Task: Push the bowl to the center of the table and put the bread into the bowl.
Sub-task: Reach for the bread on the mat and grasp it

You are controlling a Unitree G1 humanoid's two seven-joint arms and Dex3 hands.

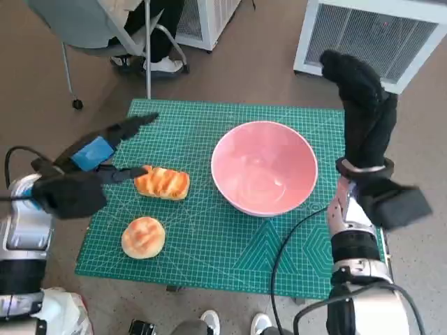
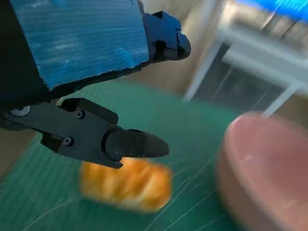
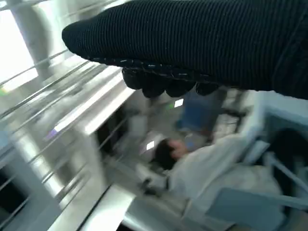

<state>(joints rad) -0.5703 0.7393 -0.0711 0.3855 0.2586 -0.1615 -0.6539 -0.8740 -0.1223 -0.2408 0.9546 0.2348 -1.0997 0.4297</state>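
A pink bowl [image 1: 264, 167] stands empty on the green mat [image 1: 209, 251], a little right of the middle. A long striped bread [image 1: 162, 183] lies left of it, blurred in the left wrist view [image 2: 126, 185]. A round bun [image 1: 143, 237] sits nearer the front edge. My left hand [image 1: 98, 157] hovers at the long bread's left end with its fingers spread and holds nothing; one black fingertip [image 2: 144, 145] hangs just over the loaf. My right hand [image 1: 360, 105] is raised upright beside the bowl's far right, clear of it and empty.
White grated units [image 1: 377, 35] [image 1: 206, 17] stand on the floor beyond the table. A person sits on a chair [image 1: 105, 28] at the far left, and shoes [image 1: 209, 321] show at the near edge. The right wrist view shows a person in white [image 3: 207, 168].
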